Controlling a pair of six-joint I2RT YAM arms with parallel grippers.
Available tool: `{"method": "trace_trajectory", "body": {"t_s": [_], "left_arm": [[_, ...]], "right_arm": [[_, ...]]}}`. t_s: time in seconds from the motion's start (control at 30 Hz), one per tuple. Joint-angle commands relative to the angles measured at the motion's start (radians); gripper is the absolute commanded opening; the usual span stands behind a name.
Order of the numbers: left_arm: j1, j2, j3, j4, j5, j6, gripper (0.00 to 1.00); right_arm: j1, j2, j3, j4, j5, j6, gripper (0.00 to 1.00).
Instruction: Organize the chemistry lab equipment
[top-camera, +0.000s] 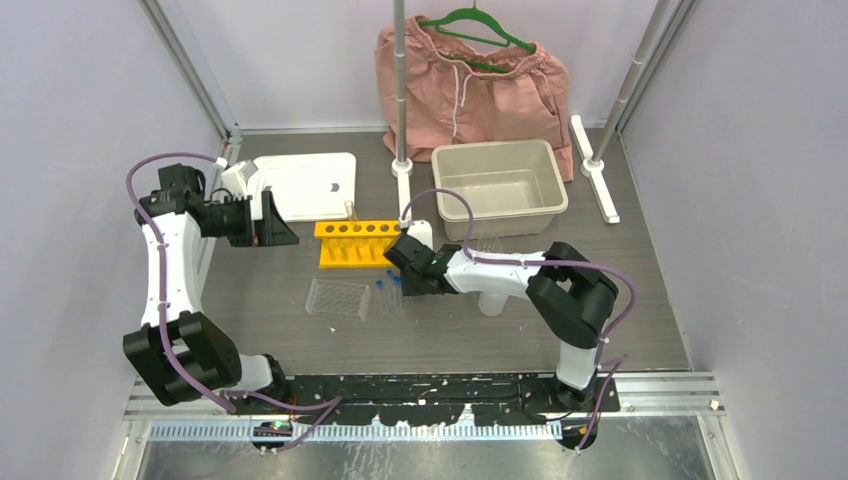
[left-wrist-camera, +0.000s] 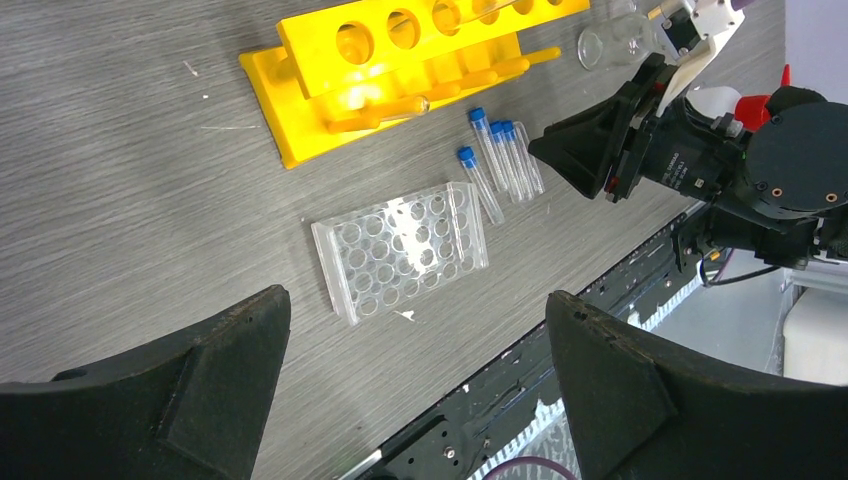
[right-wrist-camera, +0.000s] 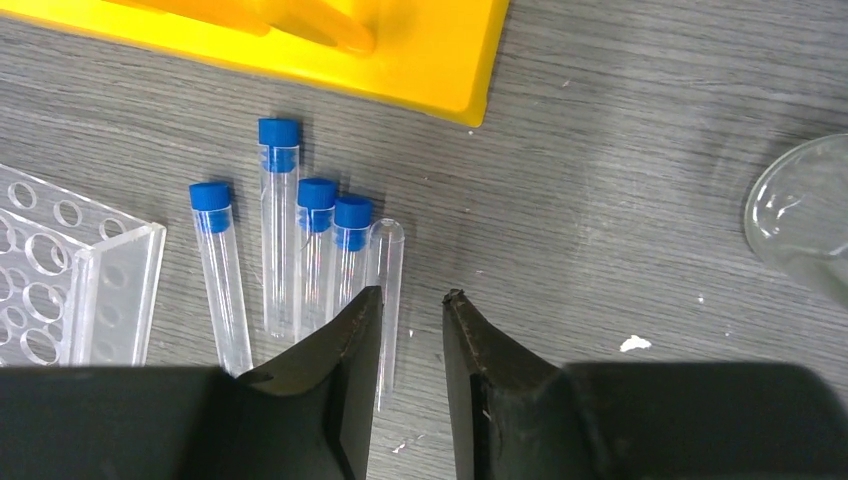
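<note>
Right wrist: right fingers (right-wrist-camera: 340, 400) stand a narrow gap apart with nothing between them, tips low over the bench (right-wrist-camera: 620, 120). Four blue-capped tubes (right-wrist-camera: 300, 250) lie flat and side by side, caps toward the rack (right-wrist-camera: 440, 60). A fifth, capless tube (right-wrist-camera: 386, 270) lies against them, just beside one fingertip. That finger covers the tubes' lower ends. The clear tray (right-wrist-camera: 60, 270) sits just beside the tubes and is cut off by the frame edge. A beaker (right-wrist-camera: 800, 215) at the far side is also partly cut off.

Left wrist: left fingers (left-wrist-camera: 200, 400) are spread wide and empty, raised above the tray and touching nothing. The tubes lie between the tray and the right arm. The squeeze bottle (left-wrist-camera: 712, 100) is mostly hidden behind that arm; only a white patch and the red nozzle show.

Top external: the rack stands mid-bench with the tray and tubes in front of it. A beige bin (top-camera: 500, 188) sits behind the right arm, and a white board (top-camera: 305, 185) lies behind the rack near the left arm. Pink shorts (top-camera: 470, 80) hang on a green hanger (top-camera: 478, 22) at the back. One hole of the rack seems to hold something slender and upright, though which hole is hard to make out; the other holes look empty.
</note>
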Motion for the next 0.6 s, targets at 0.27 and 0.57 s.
{"method": "trace_trajectory", "body": {"t_s": [0.27,0.57], "left_arm": [[0.006,-0.04,0.022,-0.009,0.016,0.032,0.99],[0.005,-0.039,0.026,-0.012,0.024,0.025,0.99]], "right_arm": [[-0.004,0.034,0.006,0.03,-0.02,0.035,0.35],[-0.003,0.02,-0.008,0.009,0.014,0.034,0.21]]}}
